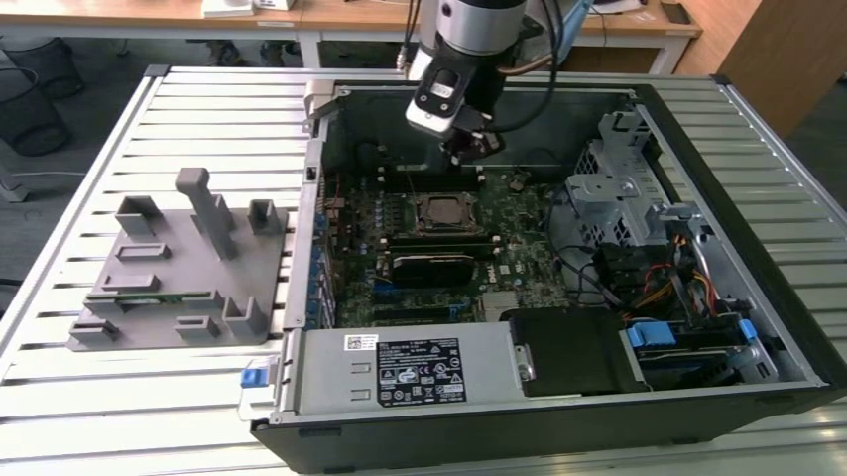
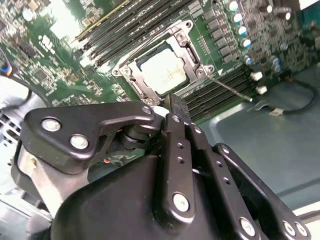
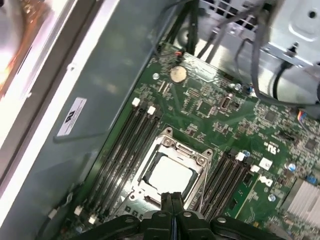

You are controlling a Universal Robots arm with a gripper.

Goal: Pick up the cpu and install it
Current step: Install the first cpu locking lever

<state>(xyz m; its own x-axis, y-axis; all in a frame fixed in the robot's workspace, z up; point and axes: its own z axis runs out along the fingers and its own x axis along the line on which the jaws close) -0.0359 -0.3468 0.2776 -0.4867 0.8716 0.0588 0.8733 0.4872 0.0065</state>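
The cpu (image 1: pixel 441 211) lies flat in the dark, metal-framed socket on the green motherboard, its silvery-white top showing. Both wrist views show it seated inside the socket frame, in the second wrist view at cpu (image 2: pixel 162 70) and in the first wrist view at cpu (image 3: pixel 170 175). My gripper (image 1: pixel 473 149) hangs inside the open computer case, above the board and a little beyond the socket. Its black fingers are pressed together with nothing between them, as seen at gripper (image 3: pixel 172 198) and gripper (image 2: pixel 172 102). The gripper is clear of the cpu.
Memory slots (image 3: pixel 125 145) run along both sides of the socket. A grey plastic fixture (image 1: pixel 185 268) with upright posts stands on the slatted table at the exterior view's left. A metal drive cage (image 1: pixel 622 178), cables and a power supply (image 1: pixel 411 372) crowd the case.
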